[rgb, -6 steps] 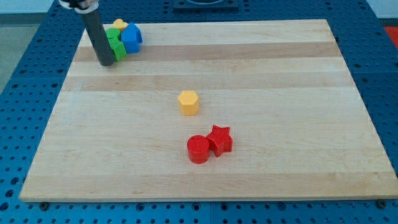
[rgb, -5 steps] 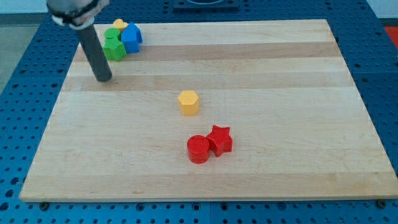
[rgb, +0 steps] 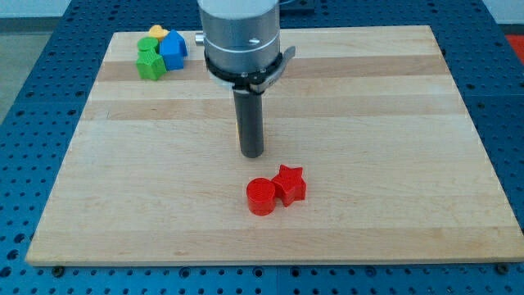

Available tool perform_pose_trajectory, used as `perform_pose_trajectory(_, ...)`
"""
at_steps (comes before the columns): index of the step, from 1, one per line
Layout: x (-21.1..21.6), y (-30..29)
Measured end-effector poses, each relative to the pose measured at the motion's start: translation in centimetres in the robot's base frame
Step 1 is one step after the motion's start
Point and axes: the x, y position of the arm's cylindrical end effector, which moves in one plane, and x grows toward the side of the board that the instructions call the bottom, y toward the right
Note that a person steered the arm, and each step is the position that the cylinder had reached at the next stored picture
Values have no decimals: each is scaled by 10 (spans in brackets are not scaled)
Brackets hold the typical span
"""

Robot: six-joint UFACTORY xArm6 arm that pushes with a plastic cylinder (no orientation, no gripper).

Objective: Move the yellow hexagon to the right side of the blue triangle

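My tip [rgb: 252, 154] down on the counter [rgb: 368, 123] near its middle, just far of the red cylinder [rgb: 261, 197] and red star [rgb: 290, 183], which touch each other. Yellow hexagon hidden behind the rod, so contact impossible to tell. Blue triangle [rgb: 173, 49] at the far left corner, pressed against a green block [rgb: 150, 62] and a small yellow block [rgb: 156, 33]. Claw state impossible to tell: only the rod showing.

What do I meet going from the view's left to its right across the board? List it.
green block → blue block → my tip → red cylinder → red star. The yellow blocks overlap others, so I leave them out.
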Motion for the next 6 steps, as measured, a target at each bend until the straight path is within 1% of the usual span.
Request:
perform_pose_trajectory(4, -108, 0)
perform_pose_trajectory(6, -146, -6)
